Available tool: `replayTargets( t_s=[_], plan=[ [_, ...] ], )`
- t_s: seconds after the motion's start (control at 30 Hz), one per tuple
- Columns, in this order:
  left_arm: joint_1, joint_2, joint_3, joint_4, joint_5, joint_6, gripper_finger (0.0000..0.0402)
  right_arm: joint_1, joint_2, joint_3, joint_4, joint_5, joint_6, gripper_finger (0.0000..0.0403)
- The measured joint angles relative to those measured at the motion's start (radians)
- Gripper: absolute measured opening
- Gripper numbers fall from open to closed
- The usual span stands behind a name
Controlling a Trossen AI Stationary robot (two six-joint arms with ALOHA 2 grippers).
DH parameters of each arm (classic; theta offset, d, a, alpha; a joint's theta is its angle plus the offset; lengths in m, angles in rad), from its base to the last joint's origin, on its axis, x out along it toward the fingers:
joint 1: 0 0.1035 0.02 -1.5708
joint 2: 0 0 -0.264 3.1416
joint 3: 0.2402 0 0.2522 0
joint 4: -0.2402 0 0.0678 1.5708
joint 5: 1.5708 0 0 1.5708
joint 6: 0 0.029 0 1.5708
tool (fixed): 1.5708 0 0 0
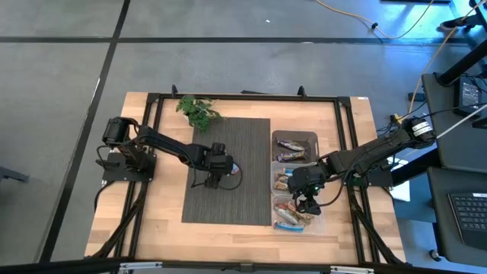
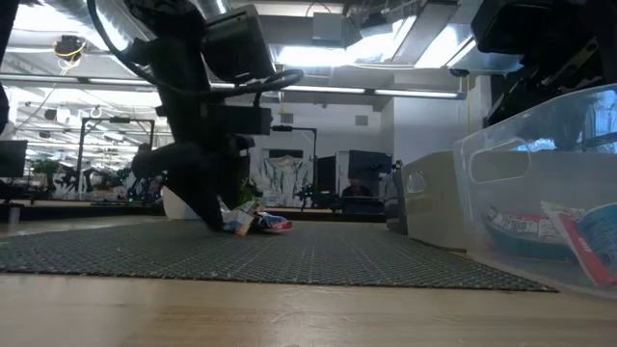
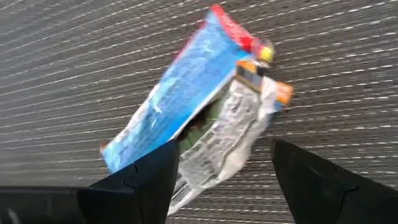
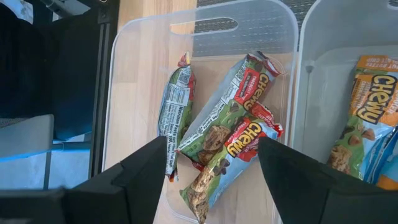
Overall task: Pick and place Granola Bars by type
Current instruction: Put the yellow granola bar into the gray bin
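A blue granola bar (image 3: pixel 180 93) with a silvery-white side (image 3: pixel 230 137) lies on the dark ribbed mat (image 1: pixel 228 137); whether it is one bar or two I cannot tell. My left gripper (image 3: pixel 227 180) stands open over its near end, also seen in the low view (image 2: pixel 214 220) beside the bar (image 2: pixel 255 224). My right gripper (image 4: pixel 211 180) hangs open above the nearest clear bin (image 4: pixel 124 93), which holds three blue-green bars (image 4: pixel 227 118). The middle bin holds orange-tan bars (image 4: pixel 367 118); the far bin (image 1: pixel 295 146) holds purple-brown ones. My left gripper has a finger on each side of the bar's near end (image 3: pixel 193 174), coming from above and slanting down. One finger (image 3: pixel 149 180) covers the wrapper's edge, and I cannot tell whether it touches. The bar lies on the mat.
A green plant sprig (image 1: pixel 198 110) lies at the mat's far left corner. The three bins stand in a row along the mat's right side, seen close in the low view (image 2: pixel 540 193). A black frame (image 1: pixel 152 137) borders the wooden table.
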Motion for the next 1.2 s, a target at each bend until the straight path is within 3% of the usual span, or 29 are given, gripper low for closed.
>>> replayTargets(
  t_s=[0.4,0.6,0.97,1.2],
  plan=[
    [0.055,-0.001,0.001,-0.003,0.07,-0.051,0.0248,0.0,0.0,0.0,0.0,0.015,0.0,0.0255],
    [0.083,-0.001,0.001,-0.044,0.163,-0.053,0.0249,0.0,0.0,0.0,0.0,0.015,0.003,0.0255],
    [0.081,-0.001,0.001,-0.039,0.161,-0.16,0.0249,0.0,0.0,0.0,0.0,0.016,0.0,0.0255],
    [0.08,-0.001,0.001,-0.042,0.159,-0.141,0.0245,0.0,0.0,0.0,0.0,0.016,-0.004,0.0255]
  ],
)
